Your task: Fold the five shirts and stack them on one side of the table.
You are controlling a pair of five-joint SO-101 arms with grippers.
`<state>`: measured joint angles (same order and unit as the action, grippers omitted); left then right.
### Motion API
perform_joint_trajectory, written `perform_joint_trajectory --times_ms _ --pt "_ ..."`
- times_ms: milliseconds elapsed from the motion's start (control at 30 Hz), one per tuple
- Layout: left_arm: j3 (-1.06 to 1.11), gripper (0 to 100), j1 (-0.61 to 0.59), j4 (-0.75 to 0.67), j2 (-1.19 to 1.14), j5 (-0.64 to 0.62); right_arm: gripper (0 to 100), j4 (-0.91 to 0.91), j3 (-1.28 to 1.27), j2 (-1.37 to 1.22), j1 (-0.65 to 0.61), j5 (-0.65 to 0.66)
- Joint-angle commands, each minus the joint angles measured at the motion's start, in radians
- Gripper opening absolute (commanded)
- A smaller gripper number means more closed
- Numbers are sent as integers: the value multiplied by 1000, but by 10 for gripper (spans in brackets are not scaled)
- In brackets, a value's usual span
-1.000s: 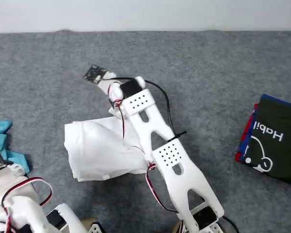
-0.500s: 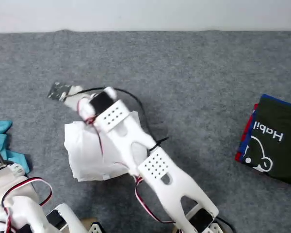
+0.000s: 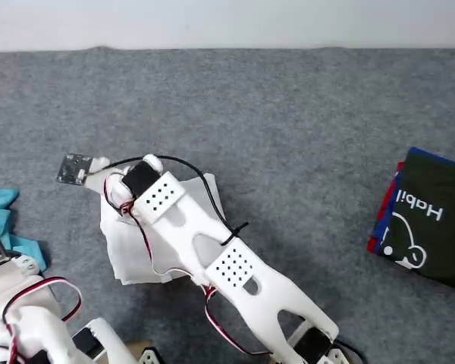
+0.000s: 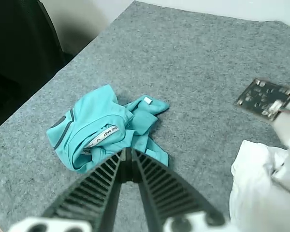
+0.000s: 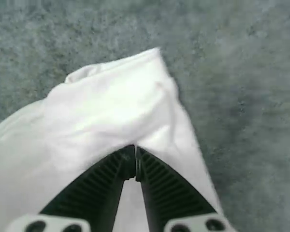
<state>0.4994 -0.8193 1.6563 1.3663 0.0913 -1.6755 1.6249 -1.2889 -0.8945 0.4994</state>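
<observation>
A crumpled white shirt (image 3: 140, 246) lies left of the table's middle. My right arm stretches across it, and the right gripper (image 5: 135, 153) is shut, its tips just over the white shirt (image 5: 101, 111) near a corner. Whether cloth is pinched between them I cannot tell. In the high view the right gripper (image 3: 106, 178) sits at the shirt's far left corner. A crumpled teal shirt (image 4: 101, 128) lies at the table's left edge, and the left gripper (image 4: 130, 154) hangs shut and empty on its near side. Folded shirts, a dark green one (image 3: 432, 220) on top, are stacked at the right edge.
The grey felt table (image 3: 311, 114) has free room at the back and between the white shirt and the stack. My left arm's base (image 3: 23, 318) sits at the front left corner. The right arm's camera board (image 4: 266, 98) sticks out beyond the white shirt (image 4: 256, 193).
My right arm has swung left and slightly nearer, carrying its shut gripper from beyond the shirt's far edge to its far left corner. The left arm has kept still.
</observation>
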Motion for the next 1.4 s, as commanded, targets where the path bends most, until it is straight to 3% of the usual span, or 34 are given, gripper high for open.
perform_joint_trajectory --times_ms 0,133,400,600,767,1000,1133,1267,1367 --pt "-1 6 -6 -25 3 3 9 10 60 137 53 12" --pt "-1 6 -2 -25 3 3 9 33 58 117 45 12" --pt "-1 6 -5 -25 3 3 9 260 58 -54 -58 12" --pt "-1 6 -6 -23 3 3 9 263 60 -68 -51 12" --pt "1 6 -6 -23 3 3 9 193 60 113 -24 12" --pt "1 6 -6 -23 3 3 9 -111 60 269 -25 2" --pt "1 6 -6 -23 3 3 9 -125 46 308 -8 -149" --pt "-7 6 -18 -23 3 9 9 -125 -126 394 -28 -173" --pt "-8 6 -98 -31 3 9 9 -125 -351 506 -45 -275"
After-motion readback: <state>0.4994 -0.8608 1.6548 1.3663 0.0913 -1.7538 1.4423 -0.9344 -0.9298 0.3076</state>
